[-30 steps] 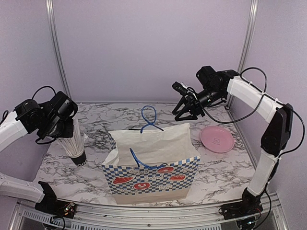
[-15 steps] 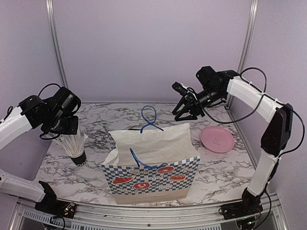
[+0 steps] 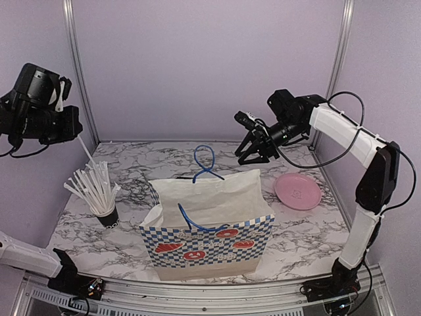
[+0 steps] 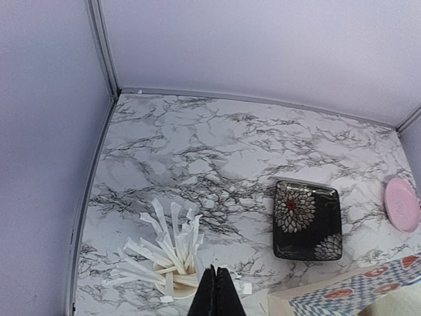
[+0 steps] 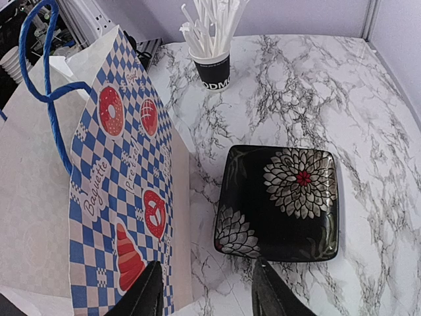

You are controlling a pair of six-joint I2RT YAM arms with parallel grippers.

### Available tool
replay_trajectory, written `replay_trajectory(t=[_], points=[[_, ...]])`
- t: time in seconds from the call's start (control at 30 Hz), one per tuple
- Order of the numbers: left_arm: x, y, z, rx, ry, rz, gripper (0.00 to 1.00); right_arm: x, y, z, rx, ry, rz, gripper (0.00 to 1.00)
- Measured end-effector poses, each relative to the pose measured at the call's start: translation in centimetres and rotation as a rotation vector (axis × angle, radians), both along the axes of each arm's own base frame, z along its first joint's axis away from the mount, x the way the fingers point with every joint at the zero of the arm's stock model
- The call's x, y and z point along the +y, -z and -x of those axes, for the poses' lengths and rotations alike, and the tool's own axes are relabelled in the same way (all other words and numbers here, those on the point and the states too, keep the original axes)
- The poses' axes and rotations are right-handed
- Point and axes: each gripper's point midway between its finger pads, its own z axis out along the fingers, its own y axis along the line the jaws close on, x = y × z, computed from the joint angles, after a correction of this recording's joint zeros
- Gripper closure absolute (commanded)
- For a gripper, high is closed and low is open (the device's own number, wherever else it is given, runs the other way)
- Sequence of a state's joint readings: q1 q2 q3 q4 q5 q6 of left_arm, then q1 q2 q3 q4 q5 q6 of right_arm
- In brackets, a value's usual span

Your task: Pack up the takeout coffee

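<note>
The left hand [image 3: 71, 130] has risen high above the straw cup [image 3: 106, 214], pinching one straw [image 3: 84, 150]

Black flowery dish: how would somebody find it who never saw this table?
Find the tall blue-checked paper bag. Just behind it, toward the back wall, lies a squarish black dish. Only it has white flowers; the other plate is round and pink.

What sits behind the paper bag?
A black floral plate lies flat on the marble behind the paper bag, seen only from the wrists; the bag's inside is hidden.
</note>
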State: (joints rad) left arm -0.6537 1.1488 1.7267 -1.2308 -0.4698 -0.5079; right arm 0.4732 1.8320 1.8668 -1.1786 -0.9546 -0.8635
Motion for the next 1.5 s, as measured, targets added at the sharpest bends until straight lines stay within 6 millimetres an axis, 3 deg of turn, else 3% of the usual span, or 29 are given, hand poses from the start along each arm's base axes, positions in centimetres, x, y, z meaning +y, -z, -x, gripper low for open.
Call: replay_trajectory(t=[0.17,0.27,0.4,0.67,0.8,1.03,1.1,1.27,1.43,1.5], points=[[-1.2,-5.9,0.4,-0.104,0.073,0.124,1.0,-0.1,0.2,-0.1,-0.005,0.005,0.012,0.57],[-2.0,-8.3,0.7,-0.146,0.119,0.175,1.0,-0.1,0.3,-0.2,-0.007,0.009,0.019,0.57],[-3.5,-9.8,1.1,-0.167,0.202,0.229,1.0,-0.2,0.2,-0.2,-0.006,0.013,0.024,0.57],[-9.7,-13.2,2.6,-0.225,0.51,0.45,1.0,-0.4,-0.2,-0.7,-0.014,0.047,0.046,0.57],[-11.9,-14.2,3.2,-0.237,0.613,0.516,1.0,-0.5,-0.2,-0.9,-0.015,0.062,0.057,0.57],[-16.6,-13.7,5.1,-0.18,0.788,0.578,1.0,-0.6,-0.2,-1.0,-0.012,0.081,0.07,0.57],[-18.7,-13.1,6.5,-0.143,0.862,0.587,1.0,-0.6,-0.2,-1.0,-0.013,0.084,0.072,0.57],[-22.1,-10.7,8.3,-0.058,0.955,0.569,1.0,-0.7,-0.2,-1.0,-0.011,0.087,0.074,0.57],[-24.6,-7.9,8.5,0.009,0.99,0.524,1.0,-0.7,0.1,-1.0,-0.006,0.088,0.075,0.56],[-25.7,-6.3,8.2,0.044,0.994,0.499,0.8,-0.7,0.2,-1.0,-0.003,0.089,0.078,0.55]])
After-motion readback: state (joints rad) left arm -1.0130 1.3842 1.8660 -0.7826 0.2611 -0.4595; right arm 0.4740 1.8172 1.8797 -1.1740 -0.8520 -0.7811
